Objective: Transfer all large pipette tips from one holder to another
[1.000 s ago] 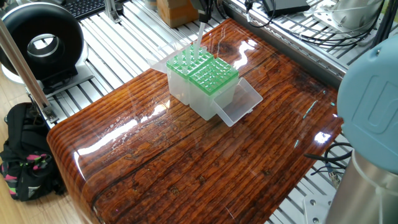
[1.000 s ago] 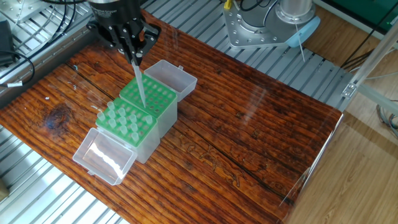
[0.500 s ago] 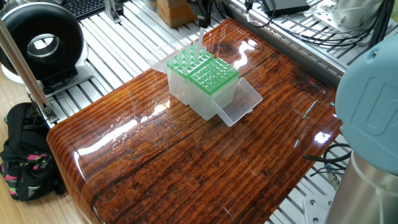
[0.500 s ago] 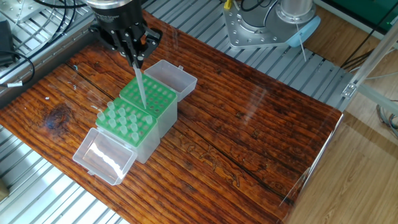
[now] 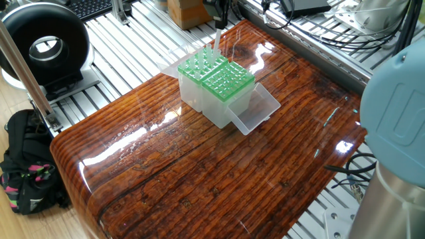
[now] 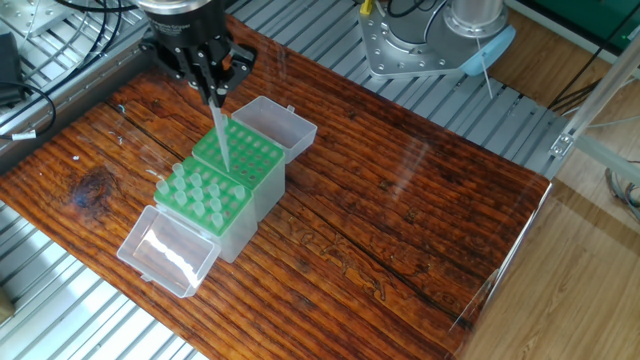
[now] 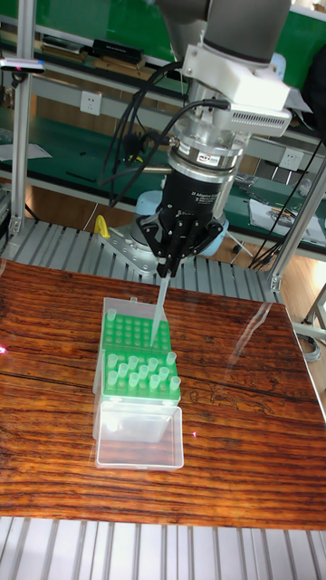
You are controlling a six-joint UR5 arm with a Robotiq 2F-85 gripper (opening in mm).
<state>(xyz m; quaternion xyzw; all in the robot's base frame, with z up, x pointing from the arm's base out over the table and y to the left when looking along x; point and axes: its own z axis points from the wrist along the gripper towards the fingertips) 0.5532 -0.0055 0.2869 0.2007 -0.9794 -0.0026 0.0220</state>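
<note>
**Operator:** My claw [image 6: 214, 92] is pinched shut on one large tip [image 6: 221, 143], holding it by the wide end. It hangs nearly upright over the far rack [image 6: 245, 160], point just above the green hole plate. The point is not yet in a hole.

**Observer:** Where are the other tips?

**Operator:** Standing in the near rack [image 6: 197, 198], which touches the far one. That far rack looks bare apart from one tip in its back left corner and the tip I'm carrying, so I judge most of the job remains.

**Observer:** What worries you?

**Operator:** The tip leans a little in the tall view [image 7: 158, 311]. If I lower it off-centre, the point could land on the plate between holes, bend, or slip in my grip. Letting go too high could leave it tilted or bouncing out. The racks are light and unclamped, so a sideways push might shift them.

**Observer:** And the surroundings?

**Operator:** A glossy wooden desk [image 6: 400, 210] with strong glare, clear lids [image 6: 167, 252] hinged open at either end, aluminium rails around it, cables behind, a black bag [image 5: 26, 169] on the floor.
</note>
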